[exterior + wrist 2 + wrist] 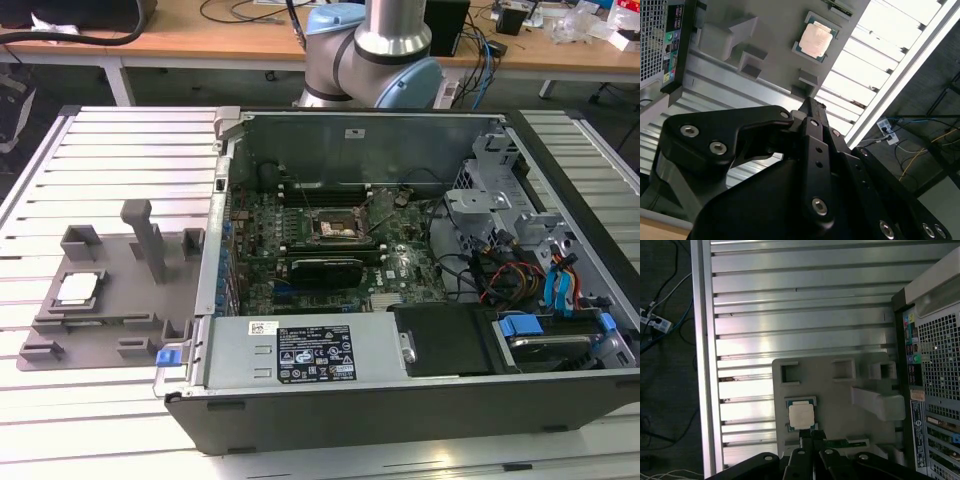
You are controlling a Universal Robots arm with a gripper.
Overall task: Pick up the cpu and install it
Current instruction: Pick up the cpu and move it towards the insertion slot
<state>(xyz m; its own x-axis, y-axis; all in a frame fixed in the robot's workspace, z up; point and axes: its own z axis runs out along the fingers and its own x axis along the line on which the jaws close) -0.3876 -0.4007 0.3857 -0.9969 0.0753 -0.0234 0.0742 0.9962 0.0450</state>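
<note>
Exterior view, left to right: a grey fixture tray [130,310] is laid flat near the left edge of the slatted surface [120,140]. The cpu [77,289] is seated in a square pocket at the tray's left end, metal top up, not yet picked. An upright post [150,240] is carried further right on the tray. The open computer case [300,350] is set just beside the tray's right end. The black-framed socket [338,225] is found near the middle of the motherboard [300,270], well apart from the cpu. The arm [385,50] is mounted at the surface's far edge, behind the case.

Both wrist views: the gripper [812,436] [810,102] is held over the tray with its fingertips drawn narrow and nothing gripped. The cpu [801,415] [816,41] is seen in its pocket just beyond the fingertips, untouched.
</note>
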